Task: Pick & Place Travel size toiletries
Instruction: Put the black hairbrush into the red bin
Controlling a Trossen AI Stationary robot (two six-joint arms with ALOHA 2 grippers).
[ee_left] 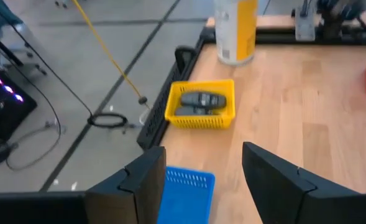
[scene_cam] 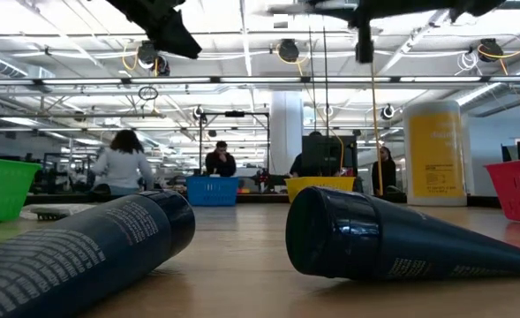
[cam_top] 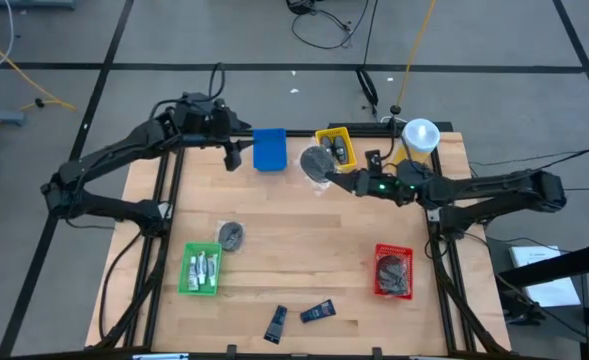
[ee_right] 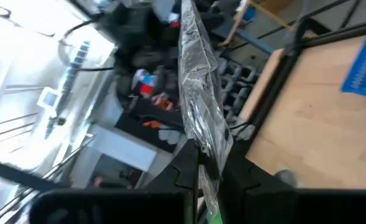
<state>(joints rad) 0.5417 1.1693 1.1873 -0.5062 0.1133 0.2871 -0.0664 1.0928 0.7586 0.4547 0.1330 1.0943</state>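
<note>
My right gripper (cam_top: pixel 337 178) is shut on a dark grey round disc in a clear wrapper (cam_top: pixel 316 162), just left of the yellow tray (cam_top: pixel 335 147), which holds dark pieces. My left gripper (cam_top: pixel 232 152) is open and empty, raised beside the blue tray (cam_top: pixel 269 150); in the left wrist view its fingers (ee_left: pixel 198 180) stand apart over that tray (ee_left: pixel 186 190). Another grey disc (cam_top: pixel 231 236) lies flat on the table. Two dark flat tubes (cam_top: pixel 276 323) (cam_top: pixel 317 312) lie near the front edge. White tubes lie in the green tray (cam_top: pixel 201 270), dark pieces in the red tray (cam_top: pixel 393 271). My right gripper pinches the wrapped disc by its rim nearest the gripper (ee_right: pixel 206 155) between its two fingers (ee_right: pixel 186 171). The fingers come about level from the table's right side. The disc stands out beyond the fingertips toward the left, seen edge on in the wrist view, lifted clear of the table.
A big yellow bottle with a white cap (cam_top: pixel 420 135) stands at the far right corner, behind my right arm. In the low view the two dark tubes (scene_cam: pixel 101 243) (scene_cam: pixel 392 238) lie in the foreground. People show in the room beyond the table.
</note>
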